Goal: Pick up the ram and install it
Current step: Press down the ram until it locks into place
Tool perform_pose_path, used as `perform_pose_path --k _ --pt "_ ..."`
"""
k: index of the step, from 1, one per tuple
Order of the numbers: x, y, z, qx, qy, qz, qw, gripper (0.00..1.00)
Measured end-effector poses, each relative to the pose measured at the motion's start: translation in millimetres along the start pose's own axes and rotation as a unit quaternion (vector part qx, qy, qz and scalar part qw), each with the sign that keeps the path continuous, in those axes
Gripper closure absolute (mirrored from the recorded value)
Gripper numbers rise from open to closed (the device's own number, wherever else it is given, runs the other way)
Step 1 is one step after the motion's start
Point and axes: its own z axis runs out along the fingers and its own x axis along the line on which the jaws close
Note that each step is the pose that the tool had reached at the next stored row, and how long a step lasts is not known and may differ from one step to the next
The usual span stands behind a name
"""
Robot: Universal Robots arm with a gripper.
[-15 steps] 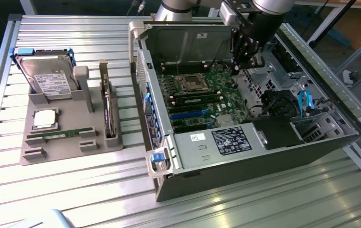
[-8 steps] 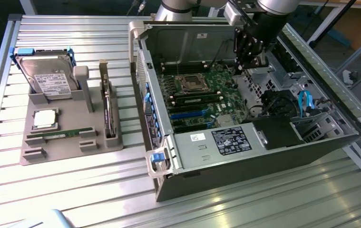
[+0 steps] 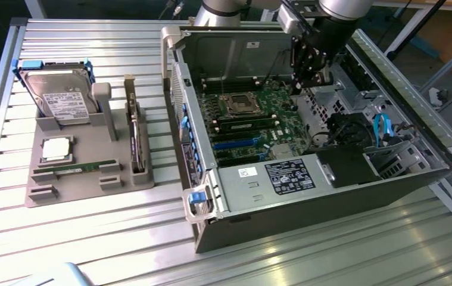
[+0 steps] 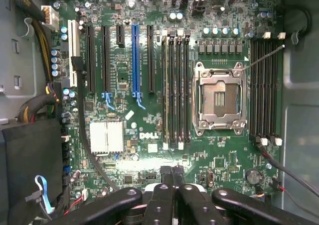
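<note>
Hanging over the motherboard (image 4: 149, 130), the gripper (image 4: 172, 177) is pressing its fingers (image 4: 163, 197) together — one ram (image 3: 75, 169) is lying on the tray (image 3: 90, 152).

Bright light glares off the metal table (image 3: 305, 256), while the computer case (image 3: 289, 202) interior sits dimmer.

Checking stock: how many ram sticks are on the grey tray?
1: the ram lies flat in the grey tray, beside the processor; others may be hidden.

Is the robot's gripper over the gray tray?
No, the gripper hangs over the open computer case, away from the gray tray.
</note>
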Motion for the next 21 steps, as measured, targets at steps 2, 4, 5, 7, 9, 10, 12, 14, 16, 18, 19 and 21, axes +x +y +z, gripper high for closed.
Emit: perform_pose_path --k 2,4,5,7,9,10,12,14,16,18,19,21 --pt "-0.7 5.2 3.7 0.0000 0.0001 0.000 1.0000 0.90" --pt "-0.9 9.9 7.4 0.0000 0.0001 0.000 1.0000 0.90" --pt "-0.8 11.0 9.1 0.0000 0.0001 0.000 1.0000 0.90" --pt "-0.7 11.7 13.8 -0.0001 0.0000 0.000 1.0000 0.90" --pt "-0.5 11.8 20.3 -0.0003 0.0001 0.000 1.0000 0.90" --pt "-0.4 11.9 22.7 -0.0003 0.0001 0.000 1.0000 0.90" --pt "-0.3 12.0 28.4 -0.0004 0.0001 0.000 1.0000 0.90" --pt "-0.7 12.1 32.0 -0.0004 0.0001 0.000 1.0000 0.90" --pt "-2.6 12.4 38.4 -0.0004 0.0001 0.000 1.0000 0.90" --pt "-4.8 12.6 43.2 -0.0003 0.0000 0.000 1.0000 0.90" --pt "-5.5 12.6 45.2 -0.0003 0.0000 0.000 1.0000 0.90" --pt "-5.8 12.9 51.0 -0.0004 0.0001 0.000 1.0000 0.90"
